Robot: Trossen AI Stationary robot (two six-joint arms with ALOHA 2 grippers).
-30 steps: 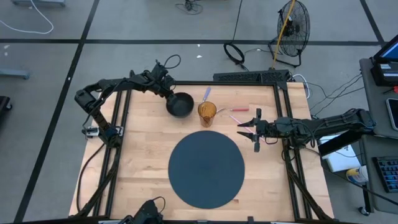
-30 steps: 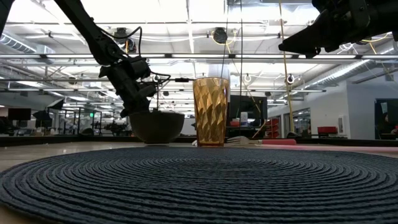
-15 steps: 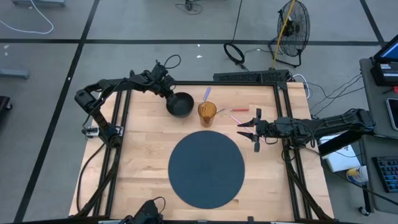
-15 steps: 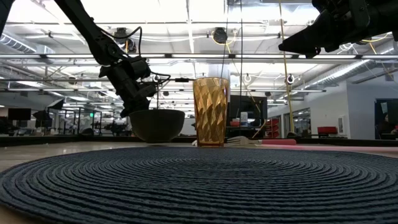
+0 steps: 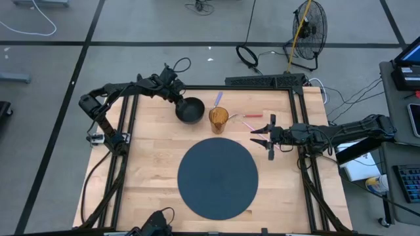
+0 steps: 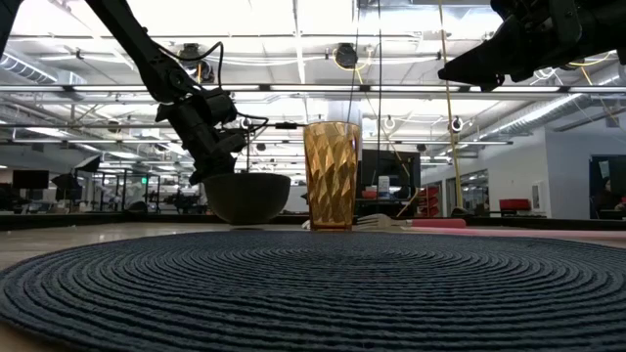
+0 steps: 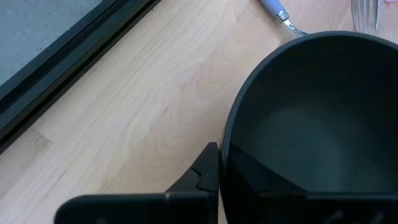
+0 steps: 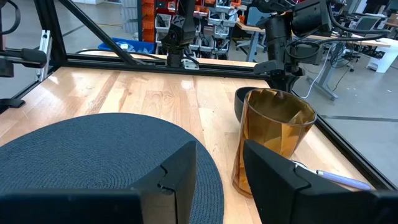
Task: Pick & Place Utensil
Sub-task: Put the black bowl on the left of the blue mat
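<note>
On the wooden table [image 5: 151, 164], the left claw [image 5: 178, 99] pinches the black bowl's [image 5: 191, 110] rim, seemingly lifted; the right claw [image 5: 262, 136] hangs spread.

A black bowl [image 5: 190, 110] sits left of an amber, diamond-faceted cup [image 5: 218, 119]. The round mat [image 5: 218, 177] is dark blue-grey with concentric woven rings, on a pale wood table [image 5: 151, 164].

Bowl [image 5: 191, 110] left of cup [image 5: 218, 119]; mat [image 5: 218, 177] before both; fork [image 5: 251, 125] right.

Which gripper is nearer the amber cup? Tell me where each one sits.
Left. The left gripper, shut on the black bowl rim, is just beyond the bowl from the amber cup; the right gripper hovers open farther away, near the placemat.
</note>
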